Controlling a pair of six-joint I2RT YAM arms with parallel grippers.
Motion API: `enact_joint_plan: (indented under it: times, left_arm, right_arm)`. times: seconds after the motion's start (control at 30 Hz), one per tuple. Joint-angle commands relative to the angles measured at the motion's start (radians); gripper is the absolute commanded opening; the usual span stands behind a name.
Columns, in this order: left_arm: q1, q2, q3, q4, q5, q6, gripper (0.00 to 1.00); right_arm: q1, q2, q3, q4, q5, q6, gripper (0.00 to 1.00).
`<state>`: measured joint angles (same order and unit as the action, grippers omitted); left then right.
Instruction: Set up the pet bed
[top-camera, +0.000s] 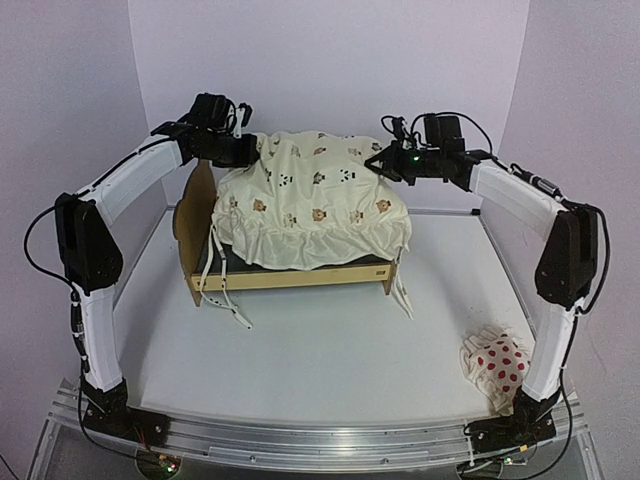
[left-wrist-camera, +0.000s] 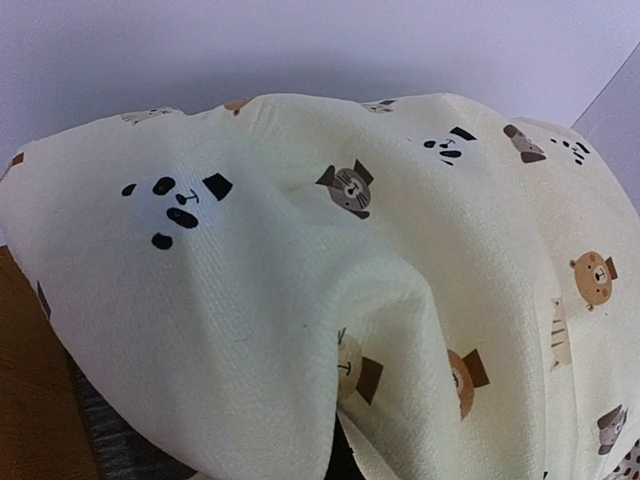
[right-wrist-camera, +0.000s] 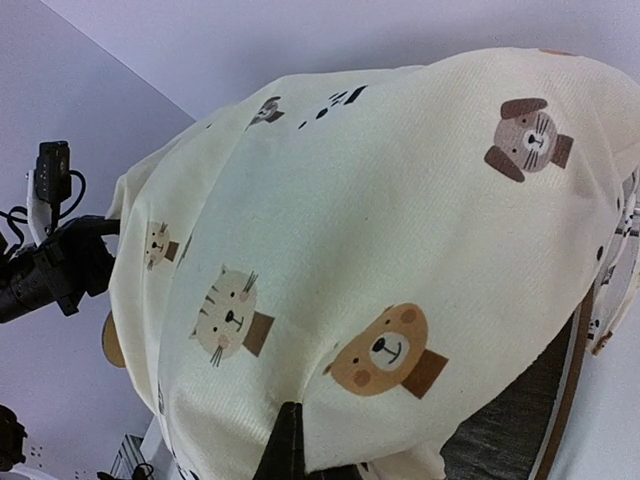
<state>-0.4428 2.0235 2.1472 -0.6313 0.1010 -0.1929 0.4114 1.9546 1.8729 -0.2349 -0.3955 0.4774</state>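
Observation:
The pet bed (top-camera: 290, 277), a light plywood frame, stands in the middle of the table with its headboard (top-camera: 199, 203) at the left. A cream animal-print cushion (top-camera: 315, 200) hangs draped over it, lifted at both back corners. My left gripper (top-camera: 250, 150) is shut on the cushion's left corner, and my right gripper (top-camera: 381, 161) is shut on its right corner. In the left wrist view the cushion (left-wrist-camera: 300, 250) fills the frame and hides the fingers. In the right wrist view the cloth (right-wrist-camera: 400, 220) folds into the shut dark fingertips (right-wrist-camera: 289, 440), with the bed's grey base (right-wrist-camera: 515, 425) below.
A small white pillow with red dots (top-camera: 497, 368) lies at the table's front right, near the right arm's base. The cushion's tie strings (top-camera: 228, 300) dangle over the bed's front rail onto the table. A white wall stands close behind the bed.

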Motion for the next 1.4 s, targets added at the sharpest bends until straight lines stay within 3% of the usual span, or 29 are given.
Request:
enact_joint_plan:
  times: [0.0, 0.5, 0.67, 0.7, 0.77, 0.8, 0.83, 0.87, 1.0, 1.23, 1.37]
  left_arm:
    - [0.015, -0.024, -0.020, 0.051, -0.061, 0.025, 0.00]
    - [0.050, -0.011, -0.040, -0.101, -0.091, -0.045, 0.00]
    - [0.050, -0.009, -0.049, -0.140, -0.181, -0.080, 0.03]
    - [0.050, -0.008, -0.054, -0.139, -0.180, -0.087, 0.13]
    - [0.050, 0.012, -0.037, -0.149, -0.160, -0.092, 0.59]
    - [0.050, 0.021, -0.020, -0.158, -0.146, -0.094, 0.78]
    - [0.050, 0.022, -0.009, -0.161, -0.137, -0.094, 0.92]
    - [0.049, 0.019, -0.002, -0.161, -0.129, -0.095, 0.98]
    - [0.046, -0.020, 0.026, -0.176, -0.116, -0.097, 1.00]
    - [-0.010, -0.100, 0.082, -0.270, -0.193, -0.090, 1.00]
    - [-0.038, -0.198, -0.021, -0.299, -0.284, -0.105, 1.00]
  right_arm:
    - [0.014, 0.069, 0.033, 0.072, -0.045, -0.024, 0.00]
    - [0.038, 0.217, 0.081, 0.060, -0.030, 0.013, 0.00]
    - [0.044, 0.301, 0.170, 0.025, -0.015, -0.005, 0.00]
    - [0.044, 0.322, 0.193, 0.016, -0.017, -0.008, 0.03]
    - [0.044, 0.355, 0.243, -0.017, -0.022, -0.014, 0.31]
    - [0.043, 0.364, 0.259, -0.041, -0.029, -0.016, 0.43]
    - [0.044, 0.354, 0.259, -0.055, -0.029, -0.017, 0.55]
    - [0.045, 0.336, 0.244, -0.062, -0.023, -0.017, 0.66]
    - [0.051, 0.214, 0.137, -0.066, 0.056, -0.051, 0.96]
    - [0.051, 0.043, 0.040, -0.220, 0.283, -0.130, 0.98]
    - [0.050, -0.037, -0.096, -0.263, 0.376, -0.154, 0.98]
